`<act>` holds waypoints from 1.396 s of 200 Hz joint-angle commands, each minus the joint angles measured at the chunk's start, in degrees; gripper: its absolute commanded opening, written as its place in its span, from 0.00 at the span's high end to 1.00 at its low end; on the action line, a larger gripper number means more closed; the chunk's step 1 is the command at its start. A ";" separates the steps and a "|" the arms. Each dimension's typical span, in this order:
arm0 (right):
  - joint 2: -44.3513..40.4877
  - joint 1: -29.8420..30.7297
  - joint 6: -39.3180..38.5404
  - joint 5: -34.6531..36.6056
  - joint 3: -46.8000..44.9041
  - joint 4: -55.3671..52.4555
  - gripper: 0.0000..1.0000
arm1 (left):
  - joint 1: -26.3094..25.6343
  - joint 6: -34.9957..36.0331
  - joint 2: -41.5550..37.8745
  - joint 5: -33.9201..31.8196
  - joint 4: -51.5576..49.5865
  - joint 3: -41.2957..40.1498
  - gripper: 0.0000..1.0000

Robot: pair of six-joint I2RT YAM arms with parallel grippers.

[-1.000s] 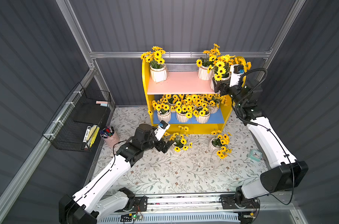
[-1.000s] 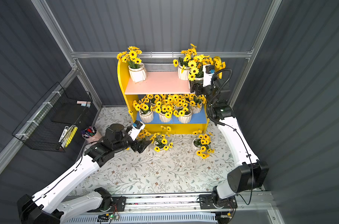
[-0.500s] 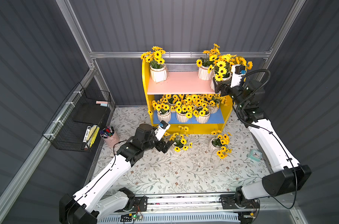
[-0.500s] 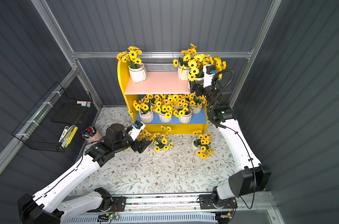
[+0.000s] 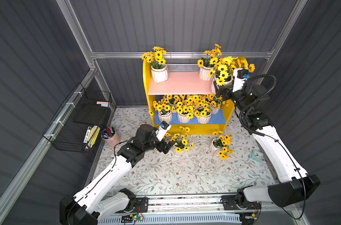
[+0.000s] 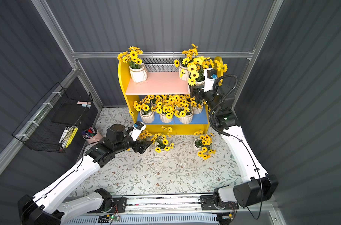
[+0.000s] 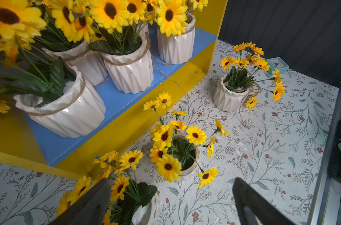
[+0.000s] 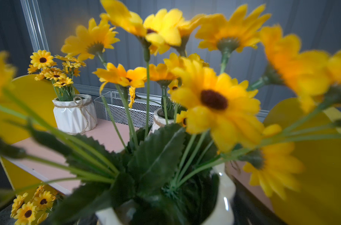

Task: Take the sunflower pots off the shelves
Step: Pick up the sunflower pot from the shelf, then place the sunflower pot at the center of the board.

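Pot [image 7: 68, 115]: glossy white glaze, ribbed, looks ceramic. Twine [image 7: 124, 62]: rough, fibrous. Petals [image 8: 197, 118]: matt, cloth-like. Leaves [image 8: 158, 152]: matt, veined, plastic-looking. Shelves [image 5: 177, 83]: smooth painted boards, satin at most. Mat [image 5: 175, 171]: printed, flat, matt. Rack [image 5: 76, 134]: thin black wire. Basket [image 8: 126, 111]: white metal mesh. Frame [image 5: 185, 55]: bare brushed aluminium. Arm shells [image 5: 111, 173]: smooth white plastic, joints matt black.

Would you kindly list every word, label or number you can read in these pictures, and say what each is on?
None can be read.
Marker in the wire rack: it carries a printed label, too small to read.
Clock on the floor: the dial markings are too blurred to read.
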 commanded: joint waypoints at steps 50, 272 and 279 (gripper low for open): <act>-14.92 9.99 -2.01 5.05 -11.99 3.10 1.00 | 0.07 -1.64 -1.98 1.09 0.22 0.27 0.01; -32.53 29.75 3.95 26.88 -67.21 18.92 1.00 | -0.02 -1.07 -2.91 -5.24 2.49 -4.12 0.01; -30.65 29.75 4.34 26.50 -67.66 20.57 1.00 | -0.01 -1.07 -2.94 -5.15 2.59 -4.19 0.01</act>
